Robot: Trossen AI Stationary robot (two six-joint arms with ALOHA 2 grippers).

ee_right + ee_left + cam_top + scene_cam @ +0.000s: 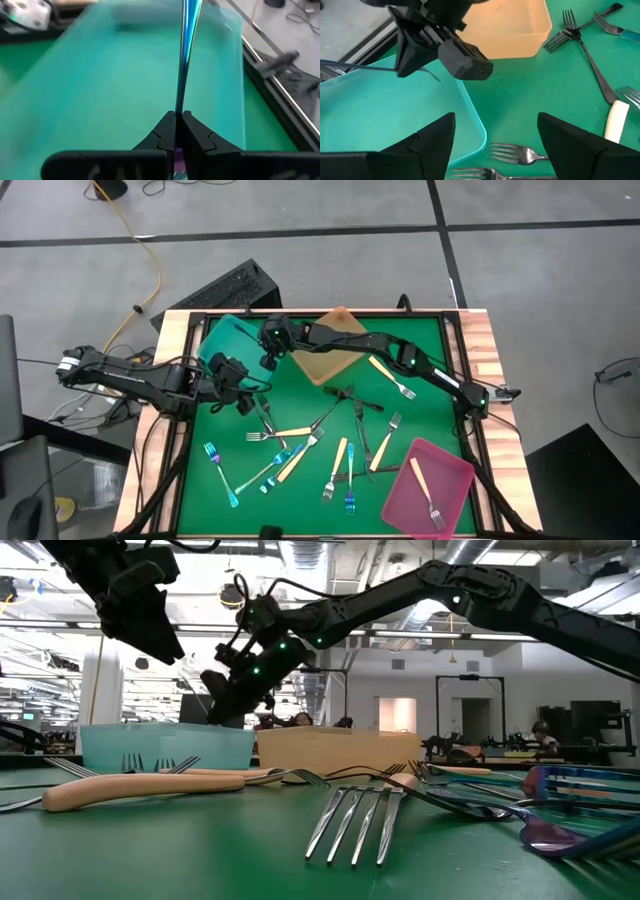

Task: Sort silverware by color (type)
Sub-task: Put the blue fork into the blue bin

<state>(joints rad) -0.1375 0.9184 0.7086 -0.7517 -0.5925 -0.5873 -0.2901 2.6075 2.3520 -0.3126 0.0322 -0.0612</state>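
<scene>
Green matting covers the desk (420, 360), with grey floor around it and a bright open room behind. Three trays sit on it: a teal tray (228, 340) at the far left, an amber tray (335, 352) at the far middle, and a pink tray (425, 488) at the near right.

The right tool (178, 116) is pressed together on the handle of an iridescent blue utensil (187, 45) and hangs over the teal tray. The left tool (495, 135), spread wide and holding nothing, hovers beside that tray's near corner, above two grey forks (517, 152).

By my judgement the sort is in its early part. The pink tray holds one cream-handled fork (428, 492). The teal tray is empty. The amber tray appears bare inside.

Left loose on the mat, as far as the high view allows: roughly four blue pieces (222, 475) toward the near left and middle, about five cream-handled pieces (392, 378) scattered across the middle, and several dark grey forks (352, 398) crossed in a cluster whose exact number I cannot settle. All of these are yet to be moved, and the grey ones presumably go to the amber tray.
</scene>
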